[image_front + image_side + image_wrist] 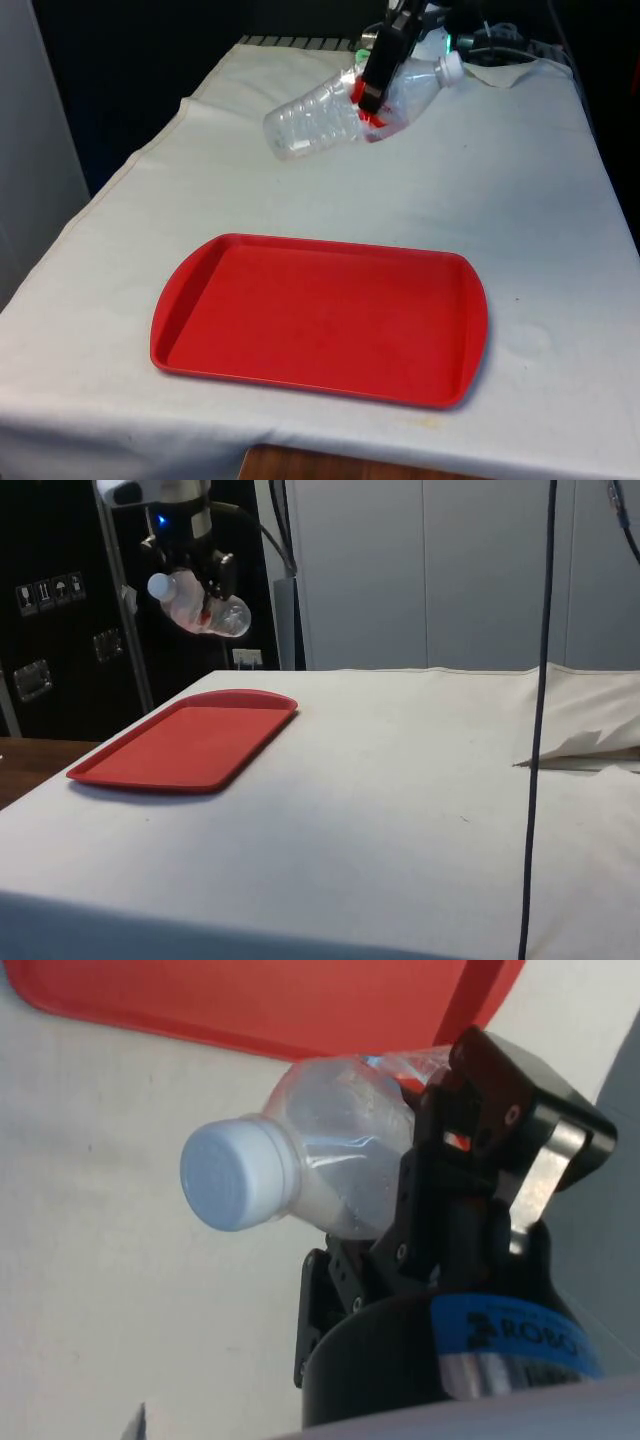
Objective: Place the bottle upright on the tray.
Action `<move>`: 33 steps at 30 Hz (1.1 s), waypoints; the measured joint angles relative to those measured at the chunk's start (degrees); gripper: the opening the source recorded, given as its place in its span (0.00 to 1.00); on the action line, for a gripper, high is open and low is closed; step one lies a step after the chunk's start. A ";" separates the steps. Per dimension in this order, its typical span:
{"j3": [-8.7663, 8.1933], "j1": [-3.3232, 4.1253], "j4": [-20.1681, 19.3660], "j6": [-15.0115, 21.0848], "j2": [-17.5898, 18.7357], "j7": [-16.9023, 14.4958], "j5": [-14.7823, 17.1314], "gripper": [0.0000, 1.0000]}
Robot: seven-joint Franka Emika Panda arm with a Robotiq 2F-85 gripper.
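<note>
The gripper [372, 100] is clamped across the middle of the bottle [320, 120], where a red label band shows between the black fingers, and it carries the bottle in the air well above the surface [520, 200]. The bottle is clear plastic with a white cap [452, 66], and it lies close to horizontal in the grasp: in the front view the cap end points up and toward the front view's right, while the ribbed base sags toward the front view's left. Gripping at mid-body rather than near the cap likely keeps the weight balanced on either side of the fingers (a light, empty-looking bottle would otherwise swing), and it leaves both ends free for turning.

The side view puts the bottle [205, 610] high above the red tray [185, 745]. The tray [320, 320] lies flat and bare on the white cloth, well below the bottle.

Judging from this, the carry is under way and two things remain: rotating the wrist so the base faces down, and lowering the bottle to the tray. Releasing it tilted would probably let it roll.
</note>
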 measured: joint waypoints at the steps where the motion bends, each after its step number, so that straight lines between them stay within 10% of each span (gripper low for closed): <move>1: -0.06 0.00 0.11 0.34 0.17 -0.23 0.29 0.00; 33: -2.46 -0.40 2.29 7.39 3.27 -11.97 17.25 0.00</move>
